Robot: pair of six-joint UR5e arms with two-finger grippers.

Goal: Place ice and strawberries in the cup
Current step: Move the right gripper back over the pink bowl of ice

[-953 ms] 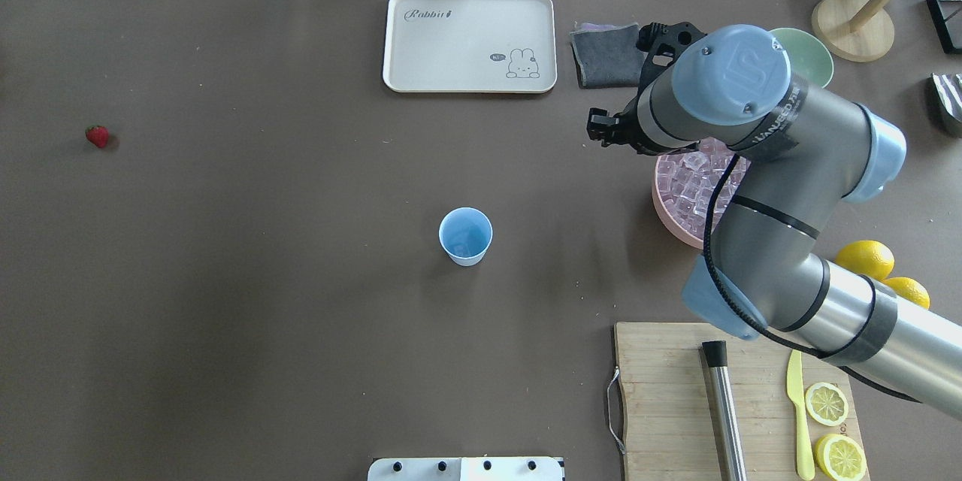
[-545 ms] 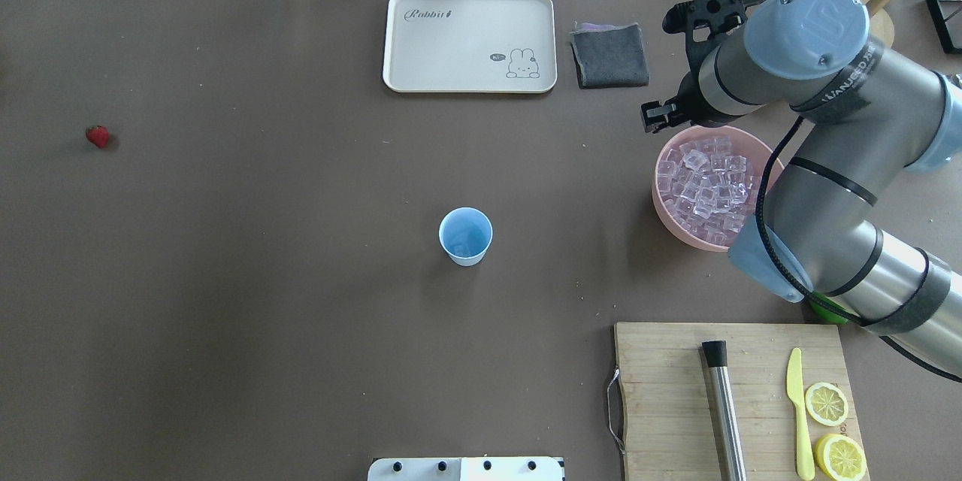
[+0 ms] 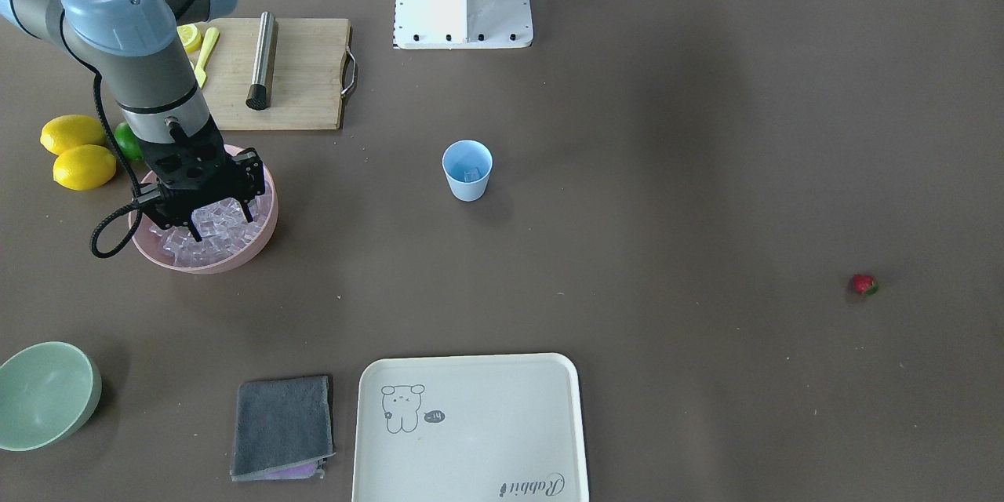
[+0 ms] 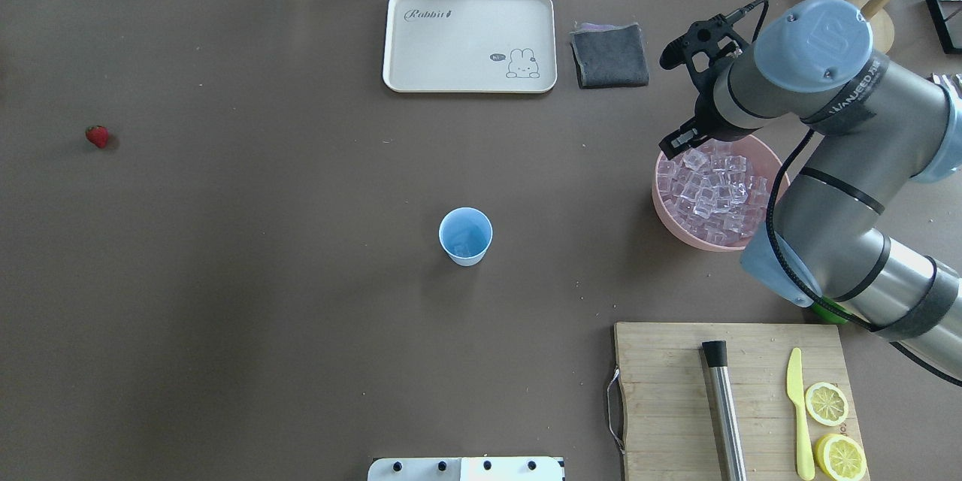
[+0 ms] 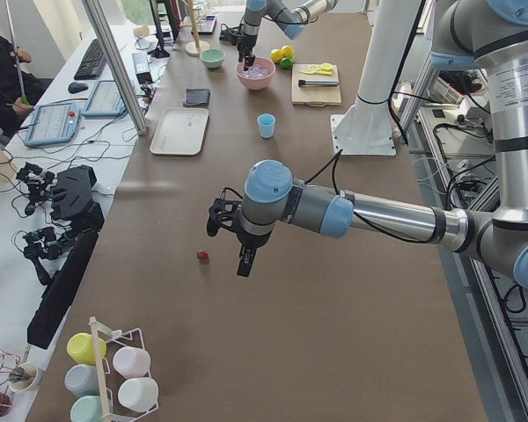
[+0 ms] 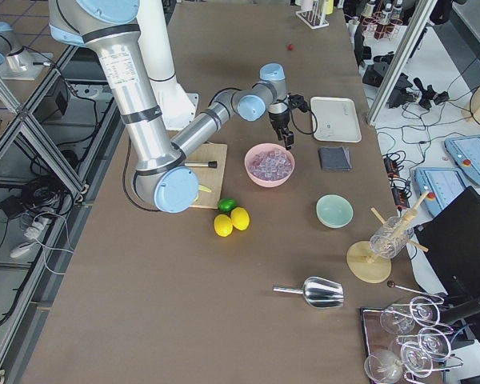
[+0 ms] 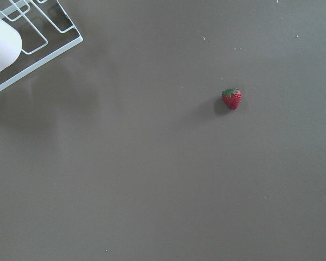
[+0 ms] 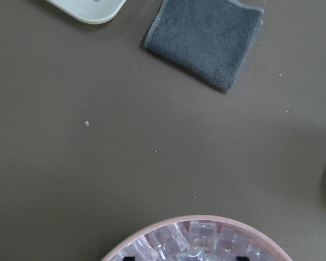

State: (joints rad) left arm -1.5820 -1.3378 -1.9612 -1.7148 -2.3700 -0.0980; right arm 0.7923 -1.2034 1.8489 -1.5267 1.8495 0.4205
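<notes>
Ice: heaped in the pink bowl, three o'clock of the cup.
Right gripper: jaws wide, empty, over the ice.
Left gripper: near the strawberry; jaws, cannot tell.

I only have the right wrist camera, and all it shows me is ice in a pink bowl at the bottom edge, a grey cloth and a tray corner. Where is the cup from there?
Observer: The cup stands upright in the middle of the table. In the overhead view it is well to the left of the bowl, toward the robot's left side, with bare table between them.
Operator: Any ice in it yet?
Observer: The front view shows what looks like one ice cube at the bottom of the cup. It is too small to be sure there is only one.
</notes>
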